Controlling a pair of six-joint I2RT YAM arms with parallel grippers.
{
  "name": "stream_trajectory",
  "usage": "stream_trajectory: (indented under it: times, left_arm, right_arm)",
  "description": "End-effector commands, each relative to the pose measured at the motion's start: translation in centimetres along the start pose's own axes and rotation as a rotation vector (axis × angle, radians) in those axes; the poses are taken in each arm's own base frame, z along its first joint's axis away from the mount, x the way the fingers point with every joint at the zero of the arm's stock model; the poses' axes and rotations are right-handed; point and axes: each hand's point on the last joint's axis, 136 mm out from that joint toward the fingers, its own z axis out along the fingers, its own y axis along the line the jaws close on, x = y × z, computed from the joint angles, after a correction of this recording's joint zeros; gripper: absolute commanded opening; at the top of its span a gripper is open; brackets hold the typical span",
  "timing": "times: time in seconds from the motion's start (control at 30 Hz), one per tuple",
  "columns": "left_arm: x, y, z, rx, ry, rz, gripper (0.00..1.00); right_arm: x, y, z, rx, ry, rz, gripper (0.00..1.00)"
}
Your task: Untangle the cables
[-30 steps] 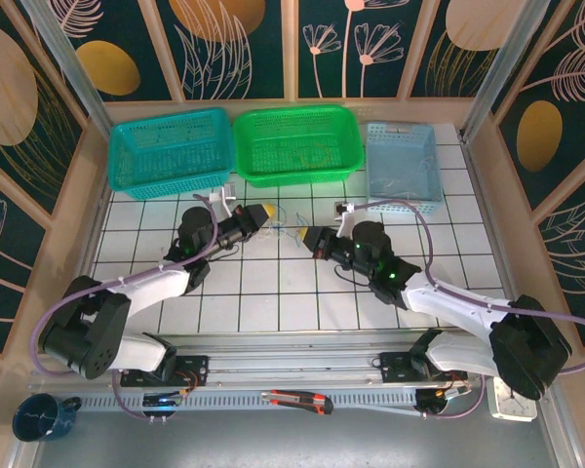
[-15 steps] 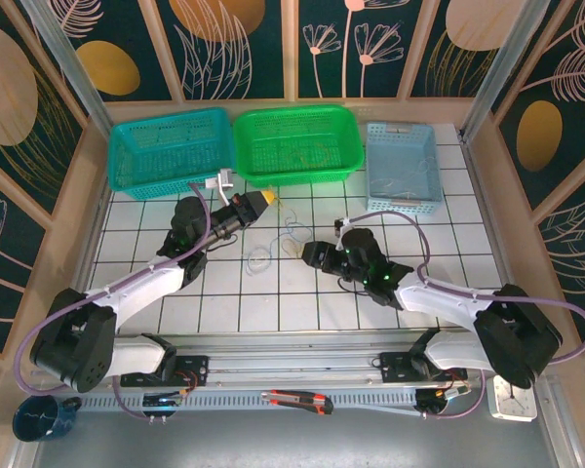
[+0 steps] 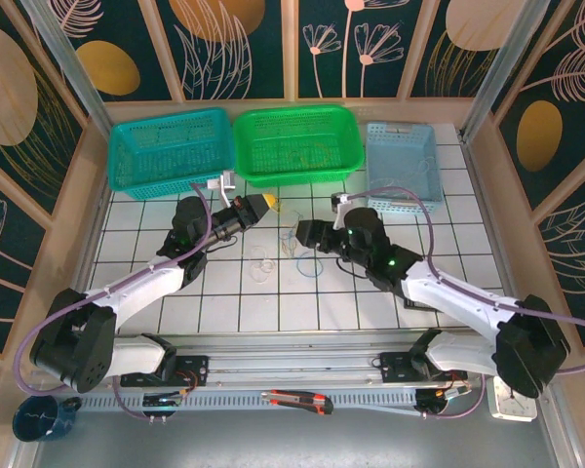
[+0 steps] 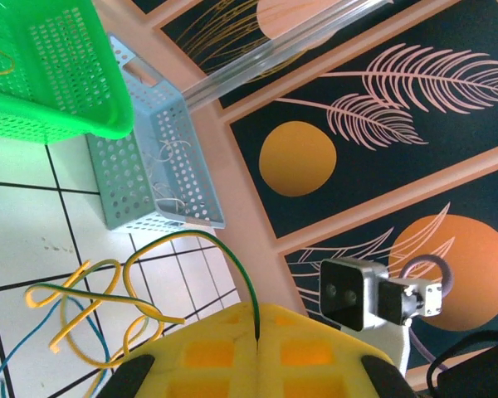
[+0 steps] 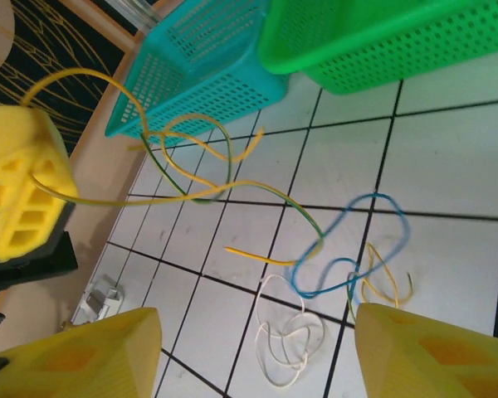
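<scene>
Left gripper (image 3: 269,205) clamps the cables (image 5: 319,245), which trail lengthwise toward the right gripper (image 3: 300,232), its jaws apart.

**Changes over the last second.** The right claw (image 3: 300,232), shut before, now stands with jaws wide apart, having let go of the bunch. The left claw (image 3: 269,202) has risen a little beside the green basket (image 3: 294,144), drawing the yellow cable (image 4: 191,234) out. The white cable (image 5: 270,332) and blue cable (image 5: 349,262), earlier bunched between the claws, now lie spread on the table (image 3: 224,312).
</scene>
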Motion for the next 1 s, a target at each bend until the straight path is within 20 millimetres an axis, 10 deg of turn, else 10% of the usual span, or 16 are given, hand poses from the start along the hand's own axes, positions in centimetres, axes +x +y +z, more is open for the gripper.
stream_trajectory:
  times: [0.0,0.37,0.53,0.67,0.97]
  left_arm:
    - [0.0,-1.4,0.2,0.043,0.014,0.029,0.0]
    - [-0.3,-2.7,-0.1,0.081,0.012,0.016,0.0]
    - [-0.3,-3.4,-0.5,0.094,0.007,0.015,0.0]
    - [-1.1,-4.7,-0.8,0.115,-0.017,0.026,0.0]
    - [-3.4,-8.6,-0.9,0.177,-0.064,0.078,0.0]
  right_arm:
    - [-1.1,0.5,1.2,0.0,-0.018,-0.103,0.64]
    - [-2.6,-0.7,6.4,0.021,-0.063,-0.098,0.59]
    - [-3.0,-2.4,8.2,0.032,-0.093,-0.037,0.4]
    - [-0.6,-3.7,9.2,0.023,-0.047,0.016,0.24]
    - [7.6,-4.7,9.0,0.039,0.096,0.125,0.28]
